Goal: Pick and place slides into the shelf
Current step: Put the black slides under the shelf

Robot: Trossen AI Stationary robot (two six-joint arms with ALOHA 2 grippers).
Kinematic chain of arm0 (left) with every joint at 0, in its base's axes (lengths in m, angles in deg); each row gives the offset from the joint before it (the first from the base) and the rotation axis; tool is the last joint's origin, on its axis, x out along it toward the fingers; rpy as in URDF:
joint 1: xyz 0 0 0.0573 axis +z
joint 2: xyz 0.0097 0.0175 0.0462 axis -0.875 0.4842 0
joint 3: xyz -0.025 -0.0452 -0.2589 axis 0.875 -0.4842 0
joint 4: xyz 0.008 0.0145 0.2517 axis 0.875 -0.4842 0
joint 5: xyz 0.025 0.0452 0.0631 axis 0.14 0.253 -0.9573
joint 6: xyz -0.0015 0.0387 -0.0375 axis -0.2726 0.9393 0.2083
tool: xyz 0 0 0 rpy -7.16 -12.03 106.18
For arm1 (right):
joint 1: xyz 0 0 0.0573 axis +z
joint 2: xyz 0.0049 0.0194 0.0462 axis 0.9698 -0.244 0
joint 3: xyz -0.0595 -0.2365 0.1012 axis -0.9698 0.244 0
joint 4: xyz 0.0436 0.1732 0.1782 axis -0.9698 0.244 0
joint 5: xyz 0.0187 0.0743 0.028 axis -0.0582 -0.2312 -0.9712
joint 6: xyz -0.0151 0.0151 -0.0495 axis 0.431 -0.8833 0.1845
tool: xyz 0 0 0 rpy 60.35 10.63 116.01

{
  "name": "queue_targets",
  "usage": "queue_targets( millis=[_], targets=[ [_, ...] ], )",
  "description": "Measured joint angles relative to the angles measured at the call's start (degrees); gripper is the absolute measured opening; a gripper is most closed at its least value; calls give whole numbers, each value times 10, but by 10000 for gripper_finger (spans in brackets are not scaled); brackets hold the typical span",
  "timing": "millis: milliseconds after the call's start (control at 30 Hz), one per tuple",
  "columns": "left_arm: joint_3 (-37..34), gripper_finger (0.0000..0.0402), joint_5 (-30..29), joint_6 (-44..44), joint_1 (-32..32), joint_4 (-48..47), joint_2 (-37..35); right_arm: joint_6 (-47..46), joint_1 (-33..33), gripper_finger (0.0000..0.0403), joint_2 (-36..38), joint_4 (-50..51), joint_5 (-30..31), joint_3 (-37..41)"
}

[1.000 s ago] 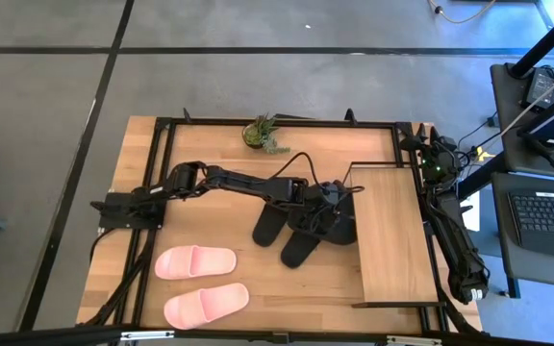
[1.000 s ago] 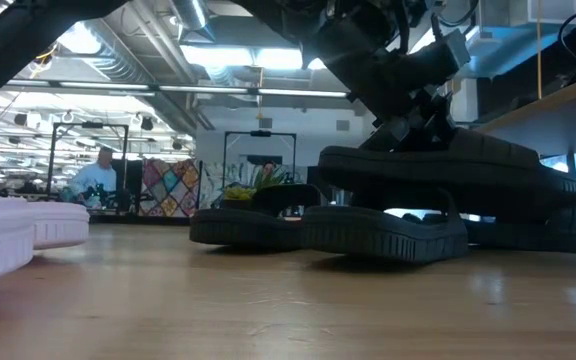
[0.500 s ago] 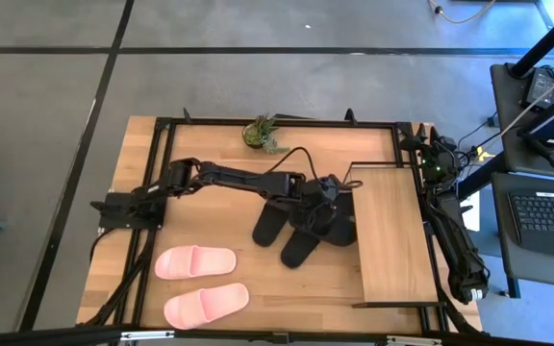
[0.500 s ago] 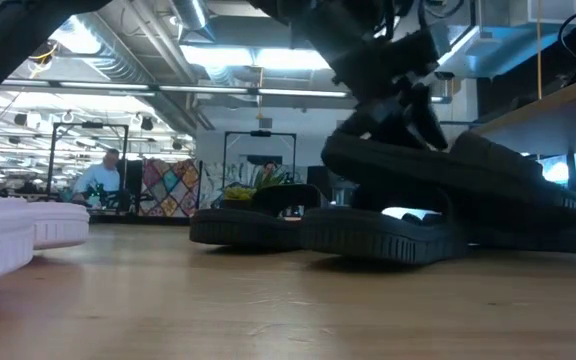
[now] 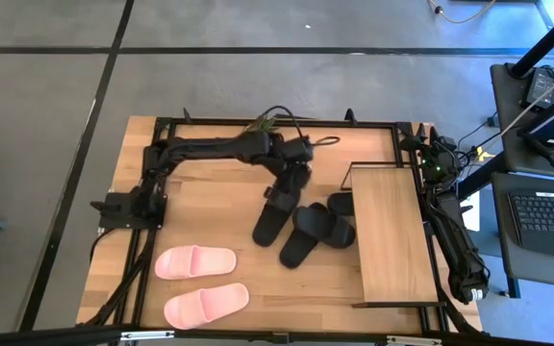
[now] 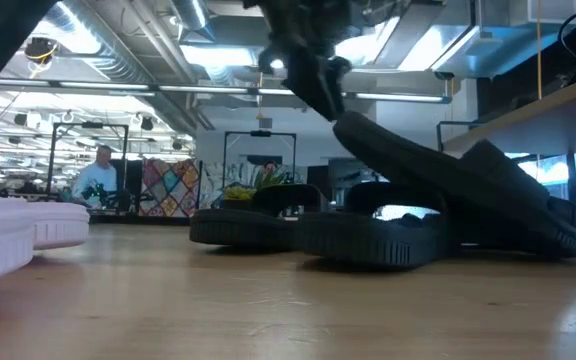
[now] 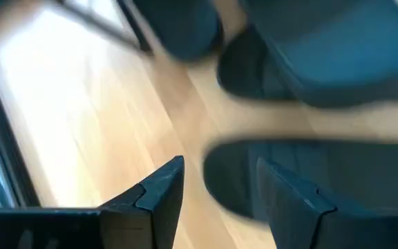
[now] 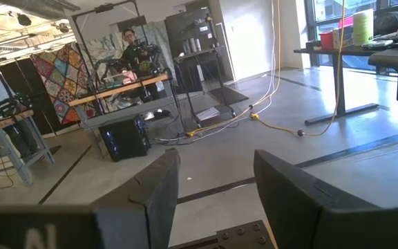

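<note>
Left claw [image 5: 297, 180] released, empty, above black slides [image 5: 301, 226]; one slide leans on the pile beside shelf [image 5: 386, 231].

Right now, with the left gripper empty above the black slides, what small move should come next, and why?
Probably lower the open left gripper onto the nearest matte black slide. Four black slides lie loose beside the low wooden-topped shelf, one leaning on another.

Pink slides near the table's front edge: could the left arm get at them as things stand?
Probably yes. The pink slides lie apart from the black ones, with bare table around them, and the left tool is open, holding nothing. The parked right tool isn't in the way.
</note>
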Motion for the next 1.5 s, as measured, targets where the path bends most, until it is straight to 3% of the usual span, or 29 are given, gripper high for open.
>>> queue_targets(
  millis=[100,300,500,900,1167,1500],
  targets=[
    [0,174,20,-43,8,-57,-9,-1,0,188,0,0,0,0],
    [0,174,179,-93,20,-98,-9,0,0,188,0,0,0,0],
    [0,174,205,-80,17,-93,-8,0,0,188,0,0,0,0],
    [0,174,184,-57,8,-60,-8,5,0,188,0,0,0,0],
    [0,174,96,120,-25,-49,-8,5,0,188,0,0,0,0],
    [0,146,3,243,-77,-45,-8,3,0,188,0,0,0,0]
  ],
)
